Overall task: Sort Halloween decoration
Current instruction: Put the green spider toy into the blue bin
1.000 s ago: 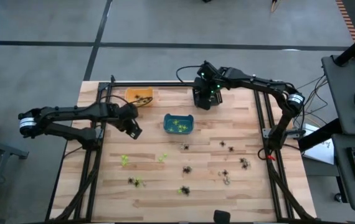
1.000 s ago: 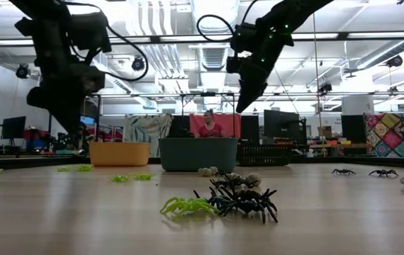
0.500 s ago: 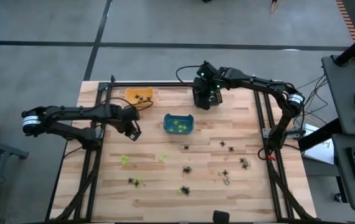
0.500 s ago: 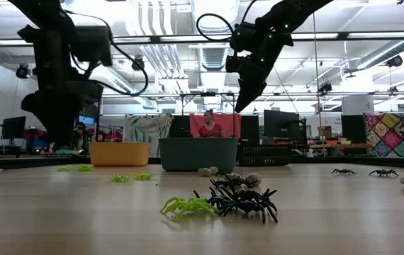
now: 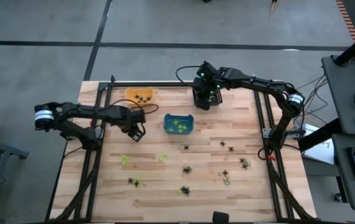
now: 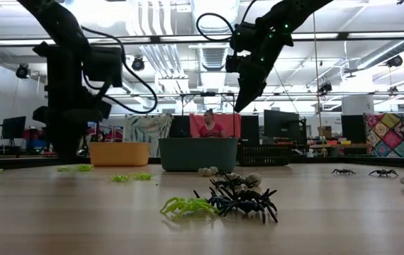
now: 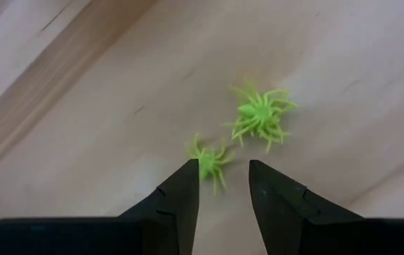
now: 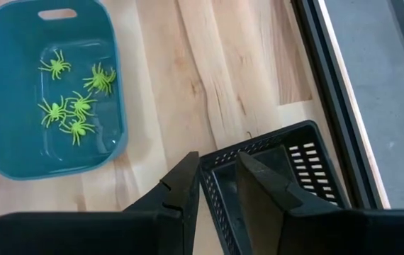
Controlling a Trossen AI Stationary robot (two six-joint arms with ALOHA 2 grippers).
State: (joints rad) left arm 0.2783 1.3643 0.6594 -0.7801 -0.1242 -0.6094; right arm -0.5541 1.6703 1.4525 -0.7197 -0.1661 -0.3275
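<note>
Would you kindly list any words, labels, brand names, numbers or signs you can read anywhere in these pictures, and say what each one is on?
None can be read.
Teal bin, orange bin, black bin: no label or print shows.
Green spiders and wooden table: no markings.
Monitors in the room behind the table: whatever is on them is too small and blurred to read.

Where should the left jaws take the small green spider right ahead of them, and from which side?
Take the small green spider by its central body, coming straight down from above. It lies flat on the table with thin legs splayed all round, so the body is the only solid part. The left gripper is open with the spider just ahead of its gap.
</note>
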